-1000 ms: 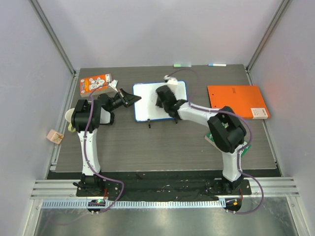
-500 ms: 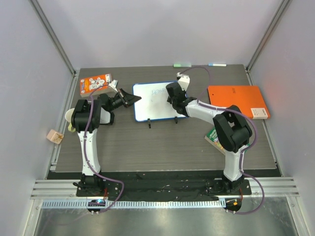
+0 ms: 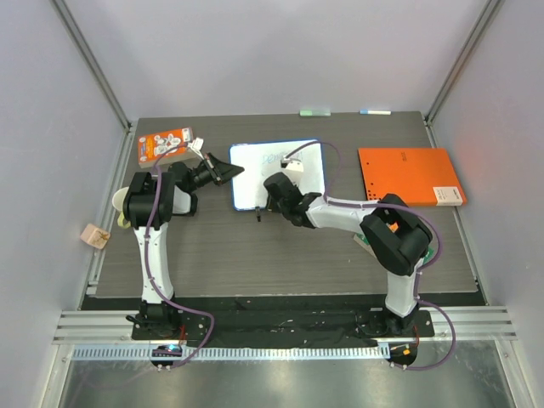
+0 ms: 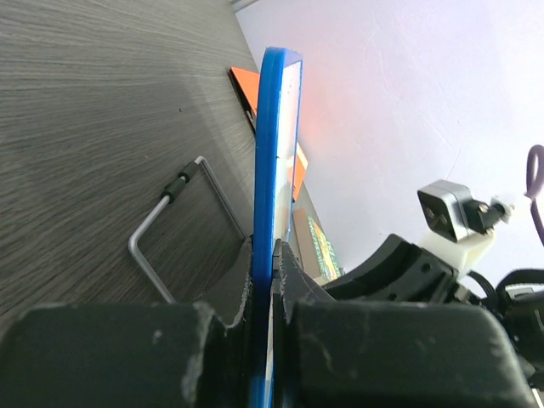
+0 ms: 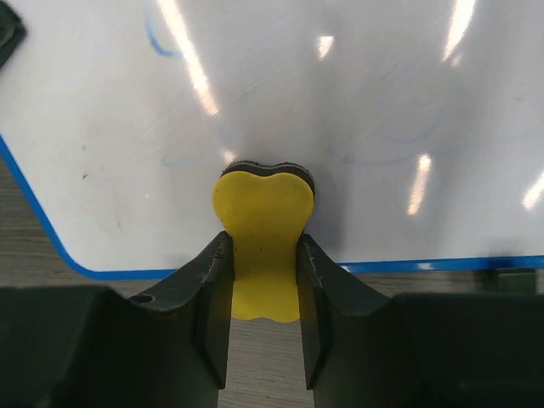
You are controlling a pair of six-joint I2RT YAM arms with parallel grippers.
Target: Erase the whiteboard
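So the whiteboard (image 3: 251, 170) sits in the middle of the table's far half, closer to the far edge than the near one, and both arms are on it. The left gripper (image 3: 228, 172) is clamped tight on the board's left side. In the left wrist view the blue frame runs edge-on right between the two fingers, and you can see a bent wire foot (image 4: 161, 229) resting on the tabletop beside it. The right gripper (image 5: 263, 242) is squeezed shut on a yellow eraser (image 5: 262, 212), whose dark felt end is pushed against the white surface just above the near blue frame, close to the board's near-left corner. There are faint blue scribbles (image 5: 161, 38) on the board around the eraser. An orange folder (image 3: 408, 174) lies flat toward the right edge, well apart from the board. An orange packet (image 3: 166, 144) sits by the far-left corner, and two markers (image 3: 314, 111) are lined up along the far edge.
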